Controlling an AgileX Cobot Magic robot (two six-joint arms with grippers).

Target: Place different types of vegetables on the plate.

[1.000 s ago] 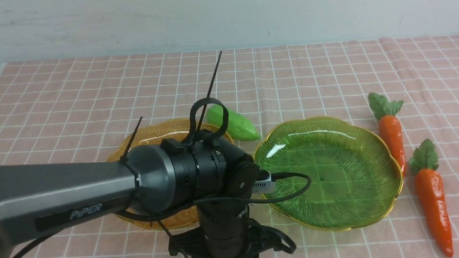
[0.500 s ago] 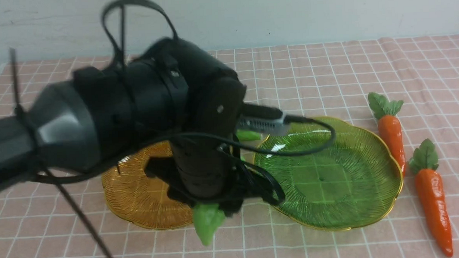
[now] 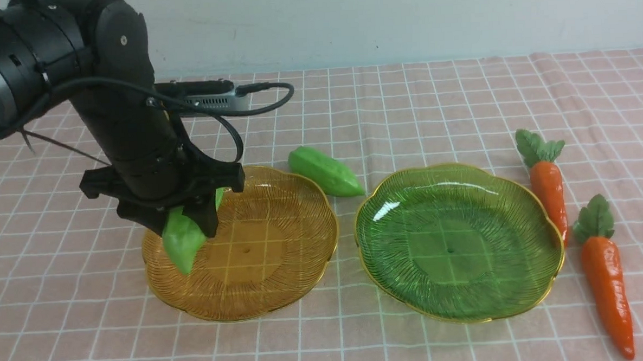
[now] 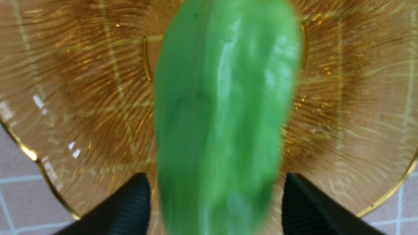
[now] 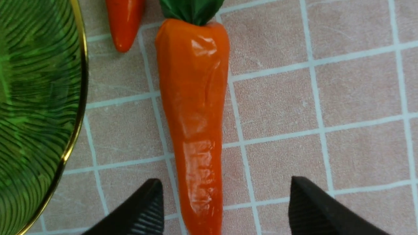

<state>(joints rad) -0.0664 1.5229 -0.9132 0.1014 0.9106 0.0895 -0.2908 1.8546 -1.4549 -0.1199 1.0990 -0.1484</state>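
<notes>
A light-green gourd (image 3: 180, 241) hangs tilted over the left part of the amber plate (image 3: 281, 258). My left gripper (image 3: 185, 224) straddles it. In the left wrist view the blurred gourd (image 4: 222, 114) sits between the fingers of the left gripper (image 4: 215, 195), and a thin gap shows on each side; the jaws are open. A second gourd (image 3: 325, 172) lies on the cloth behind the plates. Two carrots (image 3: 547, 184) (image 3: 607, 276) lie right of the green plate (image 3: 454, 240). My right gripper (image 5: 225, 195) is open above the near carrot (image 5: 192, 98), whose tip lies between its fingers.
The pink checked cloth (image 3: 405, 106) covers the table up to the pale back wall. The left arm's cable loops out over the cloth behind the amber plate. In the right wrist view the green plate's gold rim (image 5: 76, 107) passes close beside the carrot.
My left arm has swung from the front centre up and to the left, carrying the gourd over the amber plate. The dark tip at the right edge has left the front view.
</notes>
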